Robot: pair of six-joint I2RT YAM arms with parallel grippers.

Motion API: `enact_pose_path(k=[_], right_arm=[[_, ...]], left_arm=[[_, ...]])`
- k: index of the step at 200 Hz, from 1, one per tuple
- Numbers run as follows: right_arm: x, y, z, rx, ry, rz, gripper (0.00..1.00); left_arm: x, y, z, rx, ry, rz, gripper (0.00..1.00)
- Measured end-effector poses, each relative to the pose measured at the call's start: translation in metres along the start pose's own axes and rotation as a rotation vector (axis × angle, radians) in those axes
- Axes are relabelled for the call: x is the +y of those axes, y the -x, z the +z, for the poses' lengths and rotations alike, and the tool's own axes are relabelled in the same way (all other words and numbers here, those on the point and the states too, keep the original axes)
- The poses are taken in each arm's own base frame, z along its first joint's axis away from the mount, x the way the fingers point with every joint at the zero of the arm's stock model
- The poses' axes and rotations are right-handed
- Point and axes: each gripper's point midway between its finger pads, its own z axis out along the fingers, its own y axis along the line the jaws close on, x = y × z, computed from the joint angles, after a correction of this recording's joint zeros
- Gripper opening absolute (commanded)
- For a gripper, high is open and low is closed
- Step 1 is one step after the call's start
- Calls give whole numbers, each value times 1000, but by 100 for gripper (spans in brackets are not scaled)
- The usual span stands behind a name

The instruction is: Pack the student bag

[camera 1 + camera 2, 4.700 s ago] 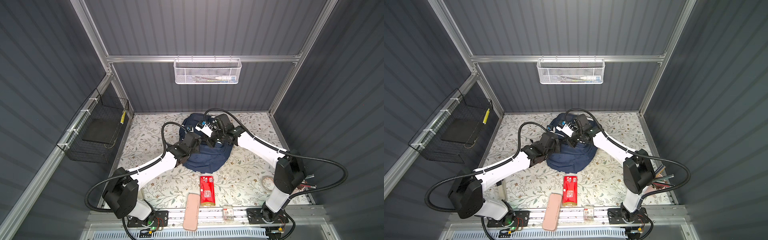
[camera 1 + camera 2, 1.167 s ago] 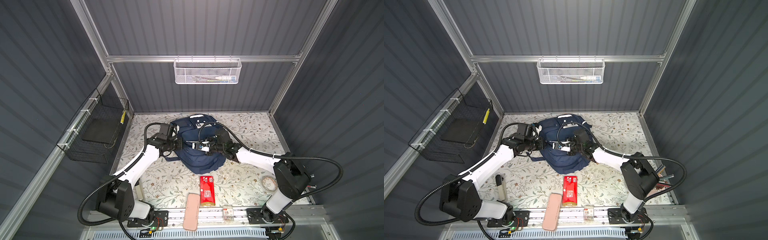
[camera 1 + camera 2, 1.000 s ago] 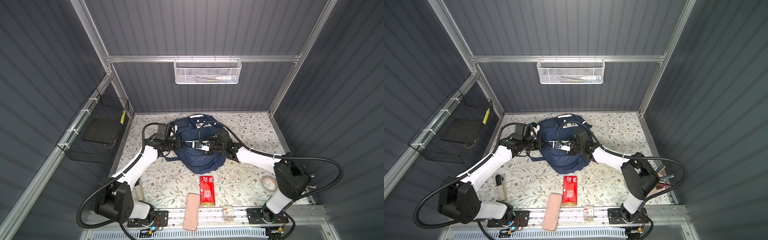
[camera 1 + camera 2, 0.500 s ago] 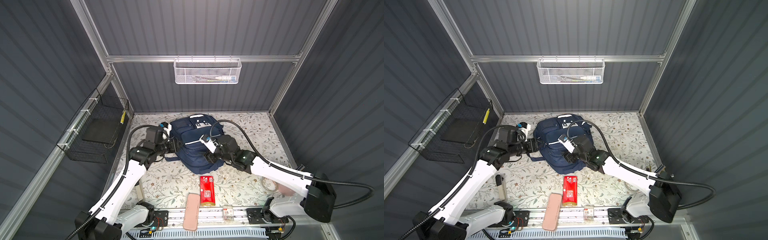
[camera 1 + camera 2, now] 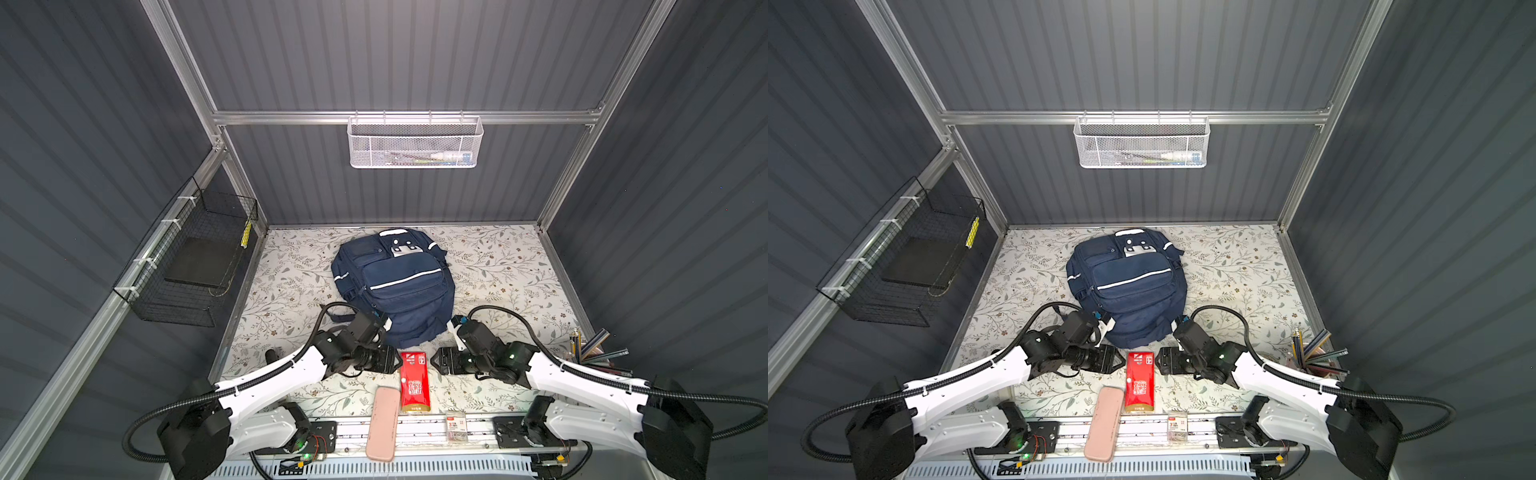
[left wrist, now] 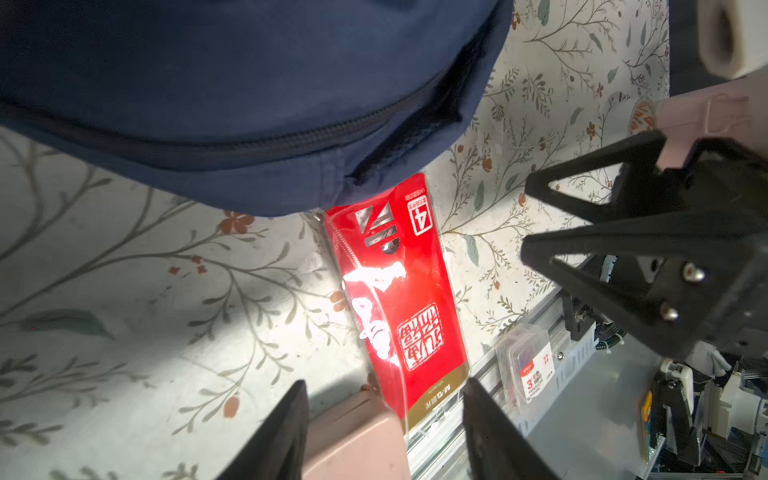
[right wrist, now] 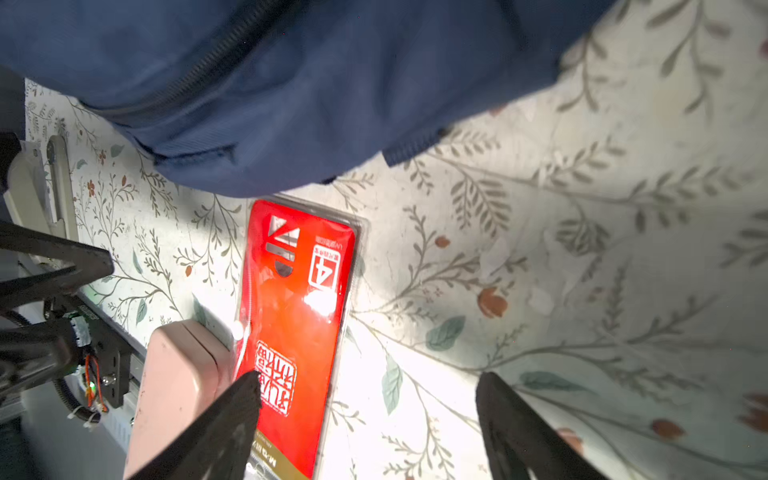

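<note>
Open, empty left gripper (image 5: 396, 362) and right gripper (image 5: 435, 364) flank the red packet (image 5: 414, 380): best pinch its edge clear of the student bag (image 5: 399, 282).

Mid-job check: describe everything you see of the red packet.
The red packet is a flat, glossy card in clear plastic, white print, a gold band at its near end. It lies flat on the floral tabletop, far end at the student bag's bottom edge, pink case against one long side. Open left gripper and right gripper flank it, untouching.
</note>
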Motion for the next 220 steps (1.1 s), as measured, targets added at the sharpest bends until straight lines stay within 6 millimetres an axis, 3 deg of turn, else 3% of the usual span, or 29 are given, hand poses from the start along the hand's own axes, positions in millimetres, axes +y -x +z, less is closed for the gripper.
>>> enact_pose_path(k=[43, 107, 220], right_arm=[[6, -13, 14, 66, 11, 115, 80], [22, -18, 28, 109, 86, 203, 75], [45, -15, 48, 67, 298, 217, 57]], left_arm=[[9, 0, 19, -1, 36, -21, 55], [29, -22, 44, 7, 57, -75, 42], [7, -9, 66, -74, -39, -103, 32]])
